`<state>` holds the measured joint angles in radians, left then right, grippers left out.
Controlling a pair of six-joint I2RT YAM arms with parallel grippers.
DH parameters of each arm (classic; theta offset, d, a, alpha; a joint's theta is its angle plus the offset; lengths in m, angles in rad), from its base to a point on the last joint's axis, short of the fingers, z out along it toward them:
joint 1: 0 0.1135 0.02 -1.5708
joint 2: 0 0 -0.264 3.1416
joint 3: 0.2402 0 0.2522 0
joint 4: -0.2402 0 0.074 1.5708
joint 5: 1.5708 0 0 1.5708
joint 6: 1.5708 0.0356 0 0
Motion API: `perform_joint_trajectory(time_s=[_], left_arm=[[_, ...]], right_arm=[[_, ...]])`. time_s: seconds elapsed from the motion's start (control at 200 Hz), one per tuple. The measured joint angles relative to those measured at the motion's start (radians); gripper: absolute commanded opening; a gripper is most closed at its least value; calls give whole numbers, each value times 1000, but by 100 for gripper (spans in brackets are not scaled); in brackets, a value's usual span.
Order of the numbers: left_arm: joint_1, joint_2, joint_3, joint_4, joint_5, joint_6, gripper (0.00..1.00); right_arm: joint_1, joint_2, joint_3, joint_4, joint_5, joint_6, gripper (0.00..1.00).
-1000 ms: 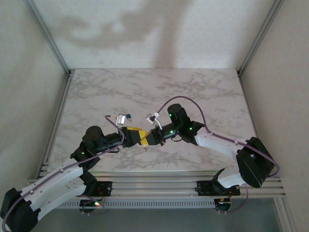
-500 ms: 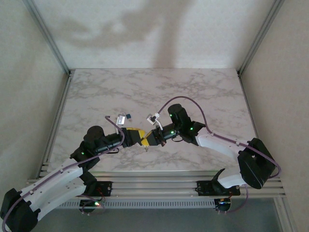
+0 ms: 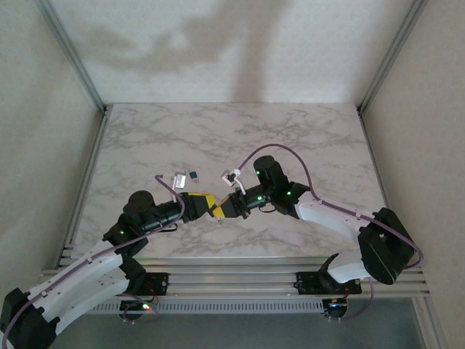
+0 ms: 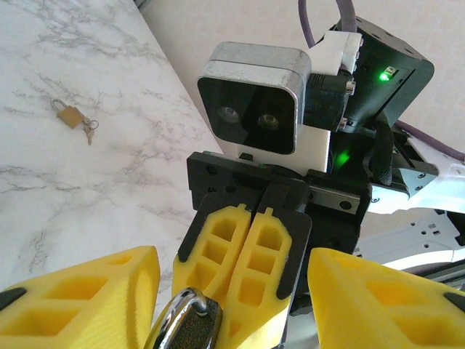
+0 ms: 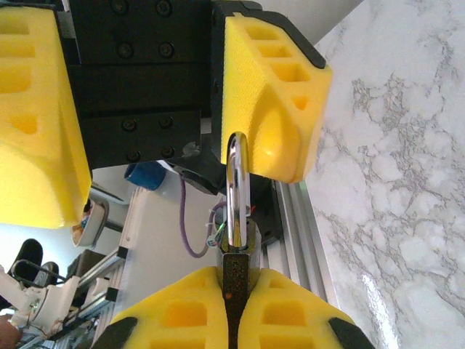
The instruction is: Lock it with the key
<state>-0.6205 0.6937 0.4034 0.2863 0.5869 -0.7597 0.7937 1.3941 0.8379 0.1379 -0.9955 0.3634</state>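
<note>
Left gripper (image 5: 152, 102) narrows, half-open around the padlock (image 5: 236, 189) shackle; right gripper (image 4: 247, 251) clamps its body; locking seemingly remains.

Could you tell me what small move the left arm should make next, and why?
Probably close the left gripper on the silver shackle of the small black padlock. The right gripper is shut on the lock's body, and the shackle stands between the left gripper's open yellow foam fingers, against just one of them.

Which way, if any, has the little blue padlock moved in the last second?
No. The blue padlock lies in the same spot against the table's marble veins.
</note>
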Motion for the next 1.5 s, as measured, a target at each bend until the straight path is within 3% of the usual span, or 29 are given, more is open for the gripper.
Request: perform_joint_trajectory(time_s=[0.511, 0.836, 1.497], left_arm=[[0, 0, -22, 0, -12, 1, 39], [0, -42, -23, -4, -42, 1, 39], [0, -46, -33, -11, -42, 1, 29]], right_arm=[[-8, -30, -10, 31, -14, 26, 0], [-9, -31, -10, 38, -27, 30, 0], [-10, -31, -14, 53, -30, 45, 0]])
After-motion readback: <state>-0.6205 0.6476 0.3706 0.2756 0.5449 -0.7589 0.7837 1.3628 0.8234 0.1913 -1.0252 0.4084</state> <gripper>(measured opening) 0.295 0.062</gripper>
